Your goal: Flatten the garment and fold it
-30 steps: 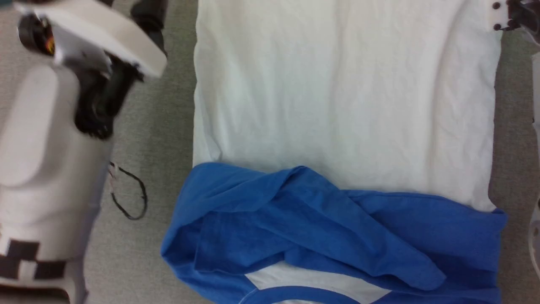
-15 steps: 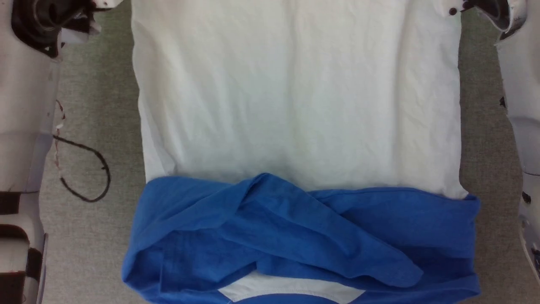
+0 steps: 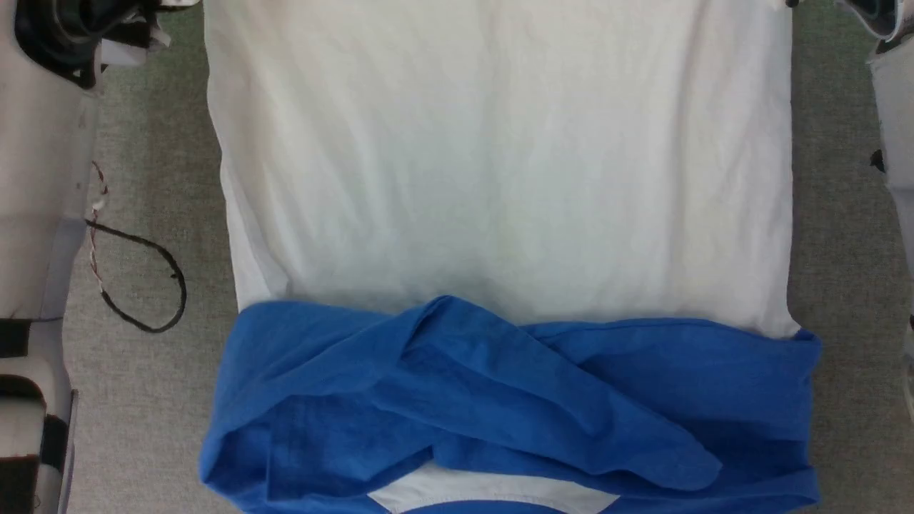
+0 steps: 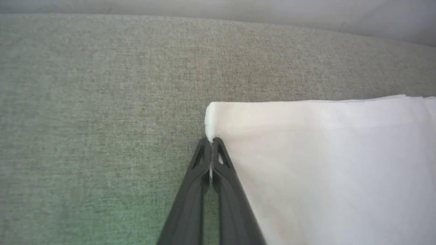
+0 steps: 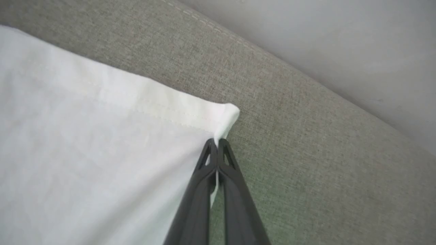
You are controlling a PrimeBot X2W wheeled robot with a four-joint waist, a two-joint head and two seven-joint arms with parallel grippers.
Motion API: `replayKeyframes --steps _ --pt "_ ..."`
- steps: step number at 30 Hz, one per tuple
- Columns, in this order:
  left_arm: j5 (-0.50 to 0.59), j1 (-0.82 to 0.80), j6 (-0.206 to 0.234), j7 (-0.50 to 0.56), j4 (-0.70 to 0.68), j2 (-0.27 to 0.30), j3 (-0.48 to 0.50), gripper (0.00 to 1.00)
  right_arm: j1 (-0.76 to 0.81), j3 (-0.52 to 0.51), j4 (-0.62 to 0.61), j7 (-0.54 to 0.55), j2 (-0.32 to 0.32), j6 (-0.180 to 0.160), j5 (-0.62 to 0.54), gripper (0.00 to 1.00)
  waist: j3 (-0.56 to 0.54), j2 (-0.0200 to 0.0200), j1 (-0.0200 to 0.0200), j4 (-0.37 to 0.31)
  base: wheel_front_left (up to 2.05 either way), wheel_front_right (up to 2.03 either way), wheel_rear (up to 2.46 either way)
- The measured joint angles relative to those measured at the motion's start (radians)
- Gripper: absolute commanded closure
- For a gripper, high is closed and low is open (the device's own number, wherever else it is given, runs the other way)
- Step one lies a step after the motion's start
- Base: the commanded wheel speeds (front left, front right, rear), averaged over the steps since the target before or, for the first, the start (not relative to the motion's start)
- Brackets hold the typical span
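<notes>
The garment (image 3: 500, 164) lies spread on a grey fabric surface, its white body reaching away from me and its blue sleeves (image 3: 514, 407) bunched and crossed near the bottom of the head view. In the left wrist view my left gripper (image 4: 212, 141) is shut on the hem's left corner (image 4: 213, 115), with white cloth pinched between the fingers. In the right wrist view my right gripper (image 5: 216, 141) is shut on the hem's right corner (image 5: 226, 114). Both hem corners lie beyond the top edge of the head view.
A loose black cable loop (image 3: 143, 285) hangs from my left arm left of the garment. My pale left forearm (image 3: 36, 178) runs along the left edge and the right forearm (image 3: 896, 143) along the right. The surface's far edge (image 5: 306, 75) lies just past the hem.
The head camera has shifted, so the whole picture has slid. The left arm came down to the far left hem corner and its gripper closed on it. The white body looks pulled flatter.
</notes>
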Motion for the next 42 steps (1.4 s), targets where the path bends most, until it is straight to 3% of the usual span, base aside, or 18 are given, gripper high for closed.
replayKeyframes --steps 6,13,19,24,29,35,42 --pt "0.054 0.005 0.01 -0.196 0.004 0.003 0.019 1.0 -0.023 -0.015 -0.004 -0.077 0.0 0.0 -0.009 1.0 0.001 0.0 0.0001 0.007 0.0 0.0 0.0" --pt "0.117 -0.048 0.012 -0.445 0.05 0.002 0.034 1.0 -0.057 -0.096 -0.004 -0.25 0.026 0.0 -0.071 1.0 -0.019 0.0 0.0002 0.012 0.0 0.0 0.0" --pt "0.126 -0.061 -0.05 -0.61 0.111 -0.022 0.035 1.0 -0.059 -0.174 0.039 -0.392 0.053 0.0 -0.112 1.0 -0.071 0.0 0.0001 0.018 0.0 0.0 0.0" --pt "0.11 -0.007 -0.109 -0.721 0.122 -0.053 0.032 1.0 0.011 -0.148 0.057 -0.455 0.051 0.0 -0.058 1.0 -0.142 0.0 0.0001 0.024 0.0 0.0 0.0" --pt "0.093 0.132 -0.136 -0.759 0.099 -0.065 0.013 1.0 0.164 -0.097 0.021 -0.485 0.01 0.0 0.067 1.0 -0.234 0.0 0.0 0.034 0.0 0.0 0.0" --pt "0.05 0.329 -0.144 -0.755 -0.017 -0.053 0.004 1.0 0.386 -0.116 -0.104 -0.49 -0.03 0.0 0.202 1.0 -0.362 0.0 -0.0002 0.044 0.0 0.0 0.0" --pt "0.003 0.611 -0.08 -0.704 -0.234 -0.02 0.004 1.0 0.674 -0.157 -0.276 -0.439 -0.043 0.0 0.289 1.0 -0.515 0.0002 -0.0004 0.053 0.0 0.0 0.0"
